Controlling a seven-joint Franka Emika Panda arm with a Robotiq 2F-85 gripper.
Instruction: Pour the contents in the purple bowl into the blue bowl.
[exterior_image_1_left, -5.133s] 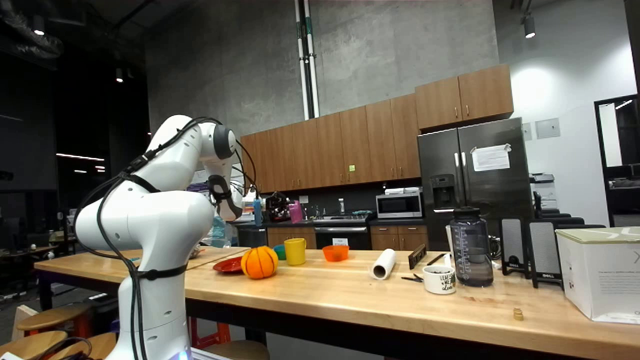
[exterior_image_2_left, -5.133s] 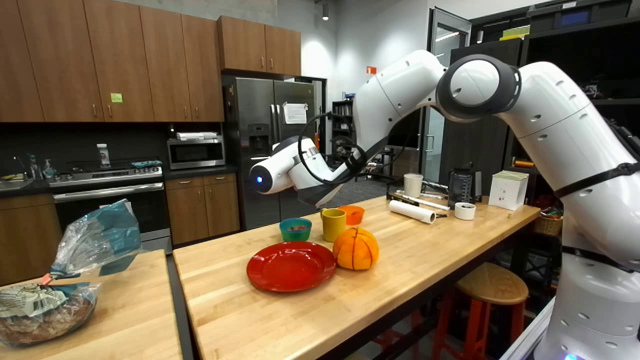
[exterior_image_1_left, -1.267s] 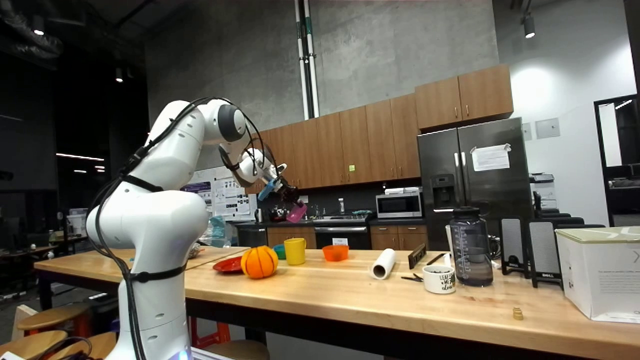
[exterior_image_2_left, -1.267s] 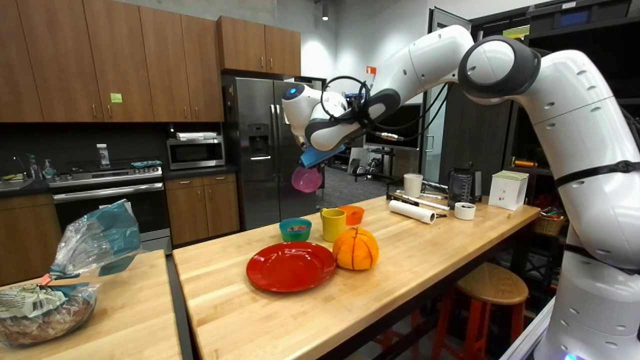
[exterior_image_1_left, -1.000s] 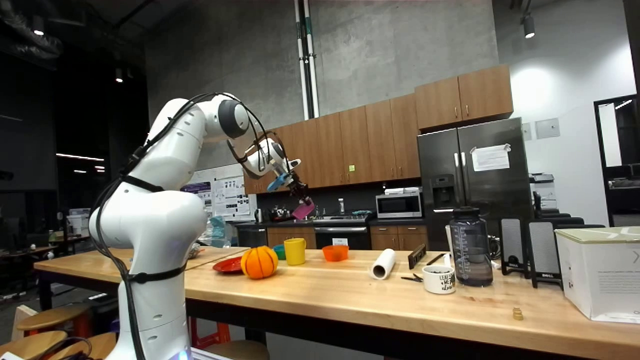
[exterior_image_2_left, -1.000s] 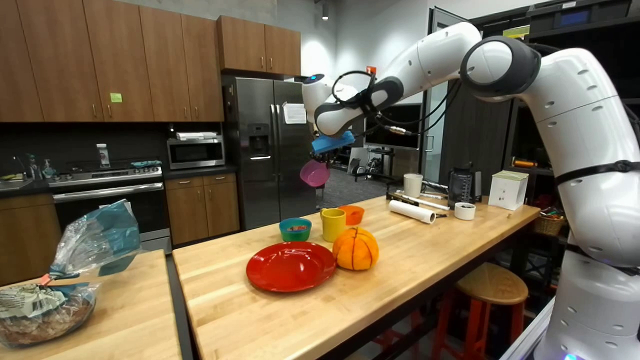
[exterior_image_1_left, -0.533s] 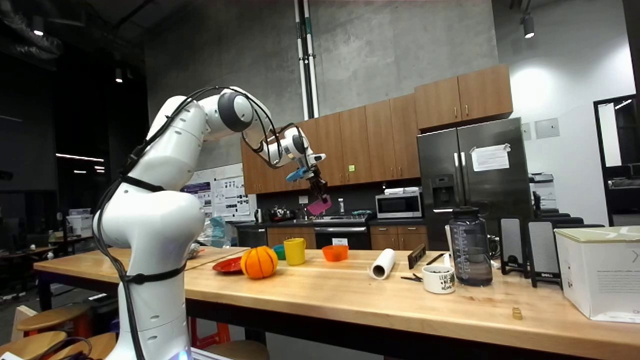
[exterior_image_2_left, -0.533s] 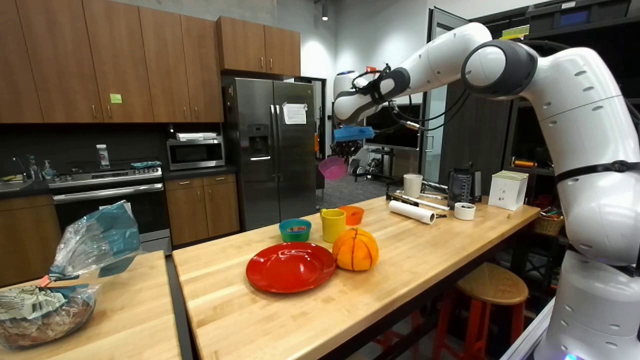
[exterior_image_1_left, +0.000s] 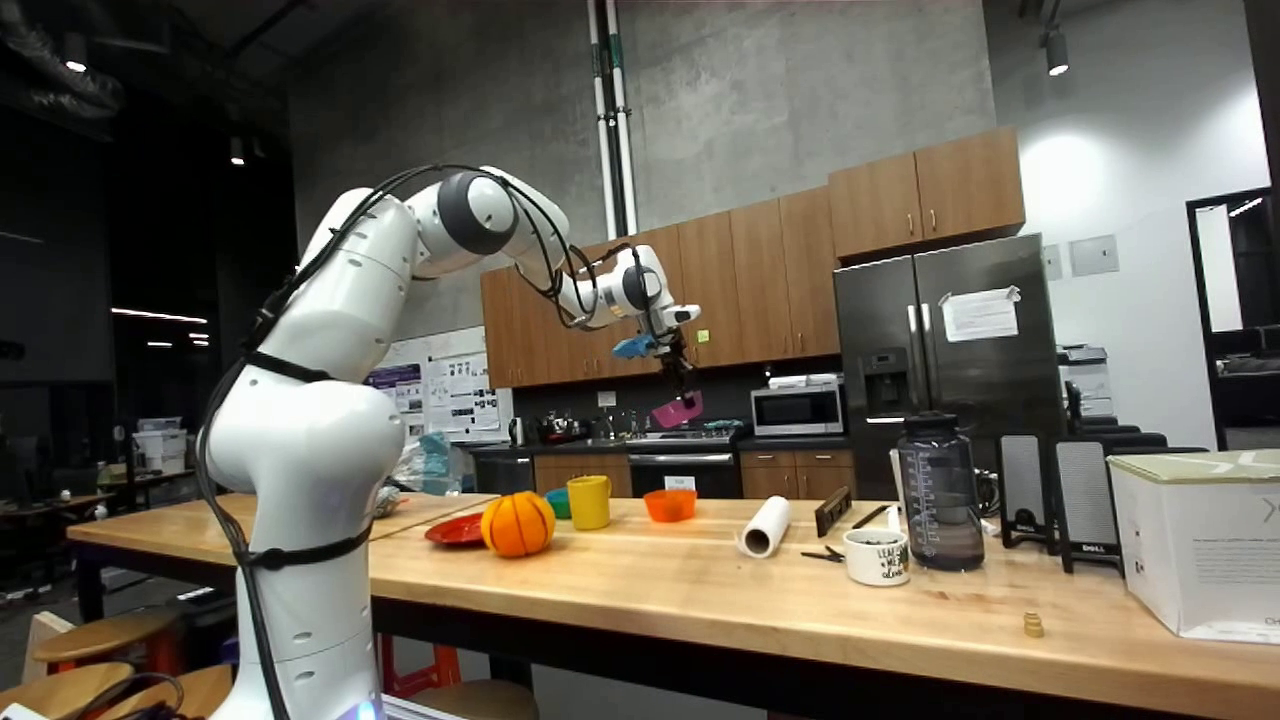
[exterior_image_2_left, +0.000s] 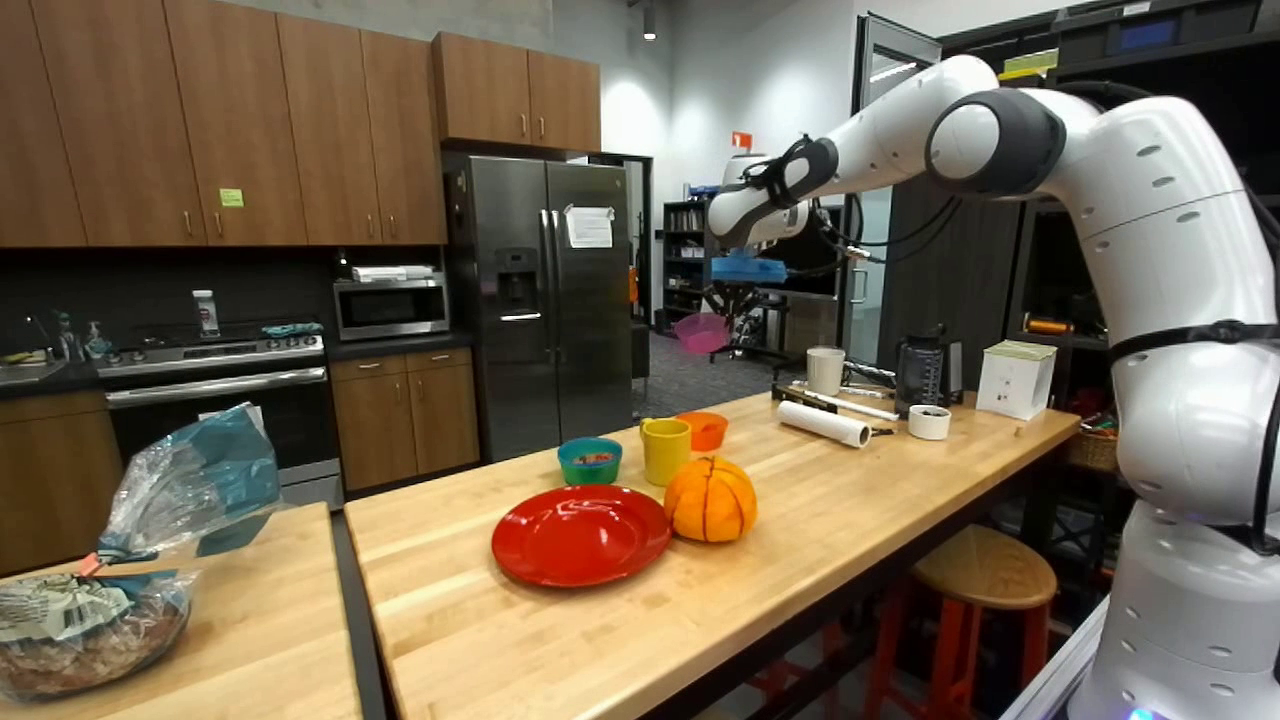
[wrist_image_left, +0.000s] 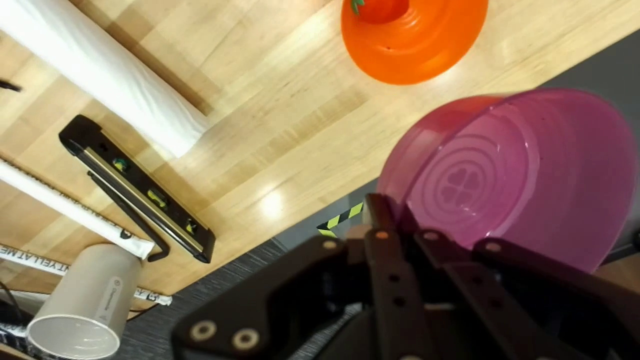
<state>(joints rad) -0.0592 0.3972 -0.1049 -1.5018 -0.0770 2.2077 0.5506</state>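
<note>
One red plate sits left in an exterior view, on the surface; blue-green bowl just behind it, small bits inside. Then yellow mug. Next, purple bowl: tilted, up in the air, apart from the blue-green bowl, claw clamped on its rim. Lower, orange bowl and orange ball on the surface; white roll further right.

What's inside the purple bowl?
Wrist view: no loose contents visible in the purple bowl; its clover-shaped mark shows uncovered. The part behind the gripper is hidden, so can't tell there.
</note>
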